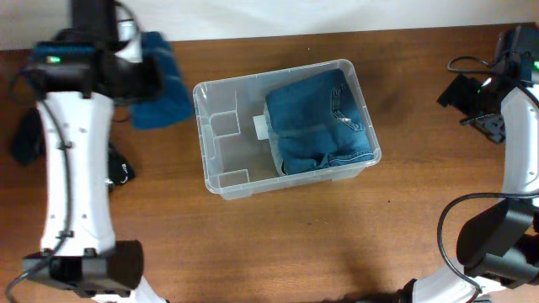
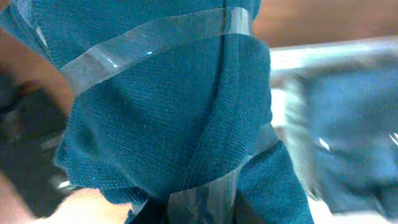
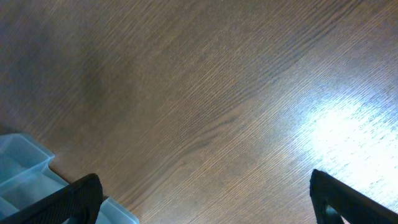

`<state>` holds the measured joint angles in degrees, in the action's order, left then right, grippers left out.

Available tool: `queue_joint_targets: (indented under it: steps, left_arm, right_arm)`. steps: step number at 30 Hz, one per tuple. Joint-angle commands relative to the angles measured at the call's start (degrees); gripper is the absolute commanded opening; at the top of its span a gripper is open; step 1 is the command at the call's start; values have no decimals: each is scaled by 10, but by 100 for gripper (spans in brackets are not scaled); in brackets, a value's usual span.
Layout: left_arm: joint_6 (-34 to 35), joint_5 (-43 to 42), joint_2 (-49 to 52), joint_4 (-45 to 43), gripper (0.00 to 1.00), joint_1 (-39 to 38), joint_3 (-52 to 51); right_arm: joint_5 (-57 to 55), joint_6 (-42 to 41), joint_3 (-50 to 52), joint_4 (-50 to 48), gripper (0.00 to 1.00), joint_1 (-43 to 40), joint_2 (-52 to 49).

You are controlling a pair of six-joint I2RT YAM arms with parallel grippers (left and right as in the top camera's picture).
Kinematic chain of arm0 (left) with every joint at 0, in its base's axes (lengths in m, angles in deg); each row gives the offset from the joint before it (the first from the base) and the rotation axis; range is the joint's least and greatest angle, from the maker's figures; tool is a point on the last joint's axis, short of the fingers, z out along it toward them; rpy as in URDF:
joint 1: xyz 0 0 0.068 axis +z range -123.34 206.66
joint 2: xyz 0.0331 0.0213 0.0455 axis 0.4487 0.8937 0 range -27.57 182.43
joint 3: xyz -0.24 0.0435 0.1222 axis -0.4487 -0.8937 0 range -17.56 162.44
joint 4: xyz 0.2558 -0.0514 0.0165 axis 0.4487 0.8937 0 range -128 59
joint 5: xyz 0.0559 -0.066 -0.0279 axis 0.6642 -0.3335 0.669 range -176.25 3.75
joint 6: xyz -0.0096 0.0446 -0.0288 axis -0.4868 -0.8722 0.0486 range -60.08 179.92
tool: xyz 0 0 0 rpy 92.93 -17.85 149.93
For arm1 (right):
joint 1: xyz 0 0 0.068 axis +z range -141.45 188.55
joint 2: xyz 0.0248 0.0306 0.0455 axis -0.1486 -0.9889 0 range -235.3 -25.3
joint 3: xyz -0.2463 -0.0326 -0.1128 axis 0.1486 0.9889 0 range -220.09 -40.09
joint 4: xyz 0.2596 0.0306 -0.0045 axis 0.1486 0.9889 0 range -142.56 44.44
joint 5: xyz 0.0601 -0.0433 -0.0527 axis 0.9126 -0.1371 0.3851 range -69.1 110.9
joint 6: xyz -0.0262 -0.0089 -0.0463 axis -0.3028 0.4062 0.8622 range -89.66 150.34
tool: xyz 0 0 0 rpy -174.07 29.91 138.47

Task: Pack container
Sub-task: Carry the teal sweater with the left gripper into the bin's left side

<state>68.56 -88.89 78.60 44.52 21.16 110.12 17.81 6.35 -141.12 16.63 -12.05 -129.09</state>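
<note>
The clear plastic container (image 1: pixel 221 172) stands at the table's middle. Folded blue jeans (image 1: pixel 318 118) fill its right half, and a white label (image 1: pixel 260 126) shows on its bottom. My left gripper (image 1: pixel 143 67) is shut on a teal knit garment (image 1: pixel 164 93) and holds it lifted just left of the container. In the left wrist view the teal garment (image 2: pixel 168 106) fills the frame, wrapped with clear tape bands, with the container's rim (image 2: pixel 323 53) blurred behind. My right gripper (image 3: pixel 205 199) is open and empty over bare table at the far right; a container corner (image 3: pixel 25 171) shows at its lower left.
Dark cloth items lie on the table at the far left, one (image 1: pixel 25 139) beside my left arm and one (image 1: pixel 120 168) behind it. The wooden table (image 1: pixel 337 244) stretches in front of the container.
</note>
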Motion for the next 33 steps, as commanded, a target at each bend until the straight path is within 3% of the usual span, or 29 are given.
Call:
queue_joint_targets:
  steps: [1,4,8,16,25,26,27,28,31,33]
  left_arm:
    - [-14,-10,-14,8,1,-85,15]
    - [1,13,-10,23,1,-139,14]
    - [76,83,-9,33,1,-198,-5]
    - [183,104,-9,0,1,-256,-97]
    - [162,106,-9,-129,1,-252,-228]
    - [152,106,-9,-129,14,-251,-229]
    - [136,106,-9,-130,33,-249,-229]
    - [122,106,-9,-129,59,-248,-229]
    - [98,106,-10,-129,83,-244,-227]
    - [97,106,-11,-120,87,-240,-216]
  right_arm:
    - [-5,-5,-2,0,99,-1,-1]
    - [-5,-4,-2,0,99,-1,-1]
    - [-5,-4,-2,0,98,-1,-1]
    - [-5,-4,-2,0,99,-1,-1]
    - [-5,-4,-2,0,98,-1,-1]
    - [-5,-5,-2,0,99,-1,-1]
    - [-5,-4,-2,0,99,-1,-1]
    - [-5,-4,-2,0,99,-1,-1]
    - [-5,-5,-2,0,98,-1,-1]
    - [-5,-4,-2,0,99,-1,-1]
